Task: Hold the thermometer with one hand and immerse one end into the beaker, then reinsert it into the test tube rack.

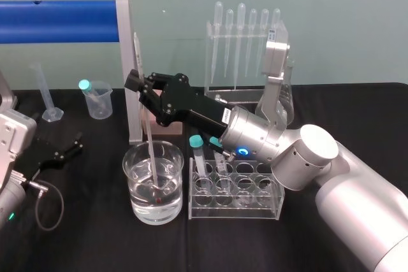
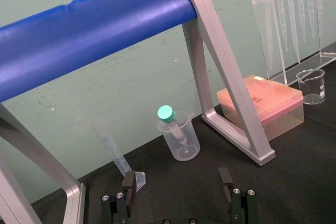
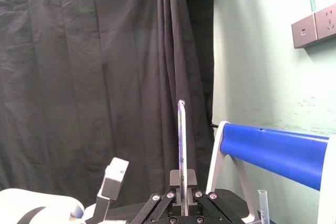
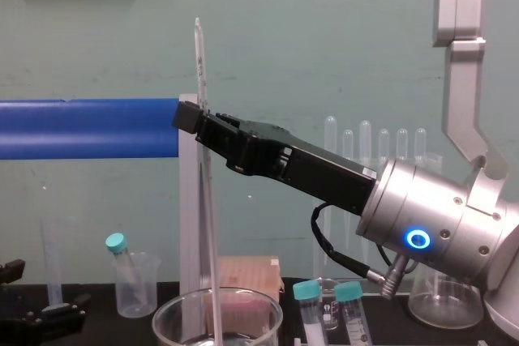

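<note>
Partly hidden: the lower end of the thermometer (image 1: 148, 135) lies under the water in the beaker (image 1: 131, 186), and whether it touches the glass floor cannot be told. In the chest view the beaker is cut off at the bottom edge. In the head view the right arm covers part of the base of the test tube rack (image 1: 209, 55).
Right gripper: the right gripper (image 1: 139, 84) reaches in from the right, above and just behind the beaker. Its fingers are clamped on the thermometer (image 3: 181, 140) partway up the rod.
Thermometer: nearly upright and leaning slightly. Its top rises well above the fingers (image 4: 199, 62), and its lower part passes down inside the beaker's rim.
Test tube rack: stands at the back, well apart from the beaker.
Left gripper: the left gripper (image 2: 177, 184) is parked low over the black cloth at the left, fingers spread, with nothing between them.
Counts: one thermometer; one large beaker; six pipettes (image 1: 241, 36) hanging in the test tube rack; two teal-capped tubes (image 1: 196, 151) in a low tube rack (image 1: 271, 199) just beside the beaker; and a third capped tube in a small plastic beaker (image 1: 99, 103).
</note>
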